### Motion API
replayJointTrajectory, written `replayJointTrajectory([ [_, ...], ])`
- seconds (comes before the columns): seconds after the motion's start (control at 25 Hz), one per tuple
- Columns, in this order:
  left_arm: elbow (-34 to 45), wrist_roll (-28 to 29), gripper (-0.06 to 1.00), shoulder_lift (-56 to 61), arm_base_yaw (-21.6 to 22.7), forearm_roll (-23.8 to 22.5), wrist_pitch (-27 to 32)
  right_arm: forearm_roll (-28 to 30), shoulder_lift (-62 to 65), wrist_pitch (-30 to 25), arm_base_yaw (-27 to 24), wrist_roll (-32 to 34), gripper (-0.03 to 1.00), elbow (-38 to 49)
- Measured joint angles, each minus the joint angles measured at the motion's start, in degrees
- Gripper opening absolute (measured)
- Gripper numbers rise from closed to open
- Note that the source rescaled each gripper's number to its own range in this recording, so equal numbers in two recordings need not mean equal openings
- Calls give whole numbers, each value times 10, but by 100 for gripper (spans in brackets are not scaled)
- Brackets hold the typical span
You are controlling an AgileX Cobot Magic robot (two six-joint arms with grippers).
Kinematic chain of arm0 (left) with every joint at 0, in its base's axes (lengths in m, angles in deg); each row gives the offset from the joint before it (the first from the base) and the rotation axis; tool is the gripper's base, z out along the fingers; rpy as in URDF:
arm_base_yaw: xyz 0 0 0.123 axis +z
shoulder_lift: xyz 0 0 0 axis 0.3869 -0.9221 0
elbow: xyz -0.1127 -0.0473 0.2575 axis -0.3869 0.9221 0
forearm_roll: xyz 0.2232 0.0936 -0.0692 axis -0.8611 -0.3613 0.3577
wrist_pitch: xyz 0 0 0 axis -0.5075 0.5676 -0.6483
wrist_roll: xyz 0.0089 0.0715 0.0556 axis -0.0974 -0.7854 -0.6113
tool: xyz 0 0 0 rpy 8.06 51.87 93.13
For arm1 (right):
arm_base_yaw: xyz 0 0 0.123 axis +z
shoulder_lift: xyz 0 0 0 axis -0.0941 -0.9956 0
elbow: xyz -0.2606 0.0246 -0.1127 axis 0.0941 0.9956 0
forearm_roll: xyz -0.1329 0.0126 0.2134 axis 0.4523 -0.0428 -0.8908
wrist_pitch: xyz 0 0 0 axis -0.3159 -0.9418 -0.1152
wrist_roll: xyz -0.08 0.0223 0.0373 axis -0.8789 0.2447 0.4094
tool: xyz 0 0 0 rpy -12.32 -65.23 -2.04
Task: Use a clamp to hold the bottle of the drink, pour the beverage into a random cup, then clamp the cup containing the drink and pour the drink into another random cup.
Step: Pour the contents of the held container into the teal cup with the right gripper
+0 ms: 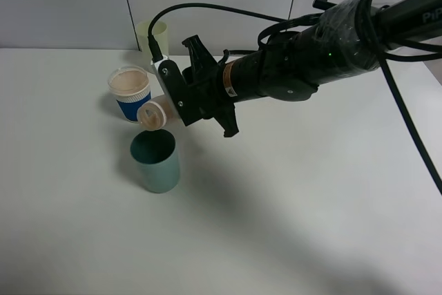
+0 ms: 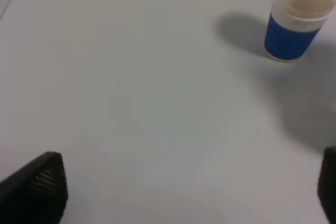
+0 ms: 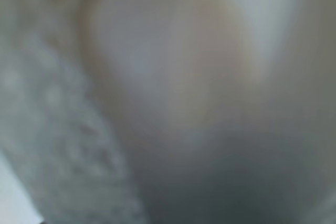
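My right gripper [image 1: 174,99] reaches in from the right and is shut on the bottle [image 1: 153,115], which lies tipped over. The bottle's wide mouth points down and left, just above the rim of the teal cup [image 1: 156,162]. Pale beige-pink beverage [image 1: 151,117] shows in the mouth; I see no stream, and the cup's inside looks dark. The blue paper cup [image 1: 130,93] [image 2: 296,24] stands just behind, beige inside. The right wrist view is a pale blur. My left gripper [image 2: 184,203] hangs open over bare table, its black fingertips [image 2: 37,192] far apart.
A pale yellow-green tumbler [image 1: 152,35] stands at the back by the wall. The right arm and its black cables [image 1: 324,60] stretch across the upper right. The white table [image 1: 290,212] extends to the front and right.
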Motion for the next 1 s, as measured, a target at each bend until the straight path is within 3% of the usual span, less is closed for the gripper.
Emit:
replayJointTrajectory([
  [1.0, 0, 0, 85, 0, 0, 0, 0, -17, 0, -4, 0, -47, 0, 0],
])
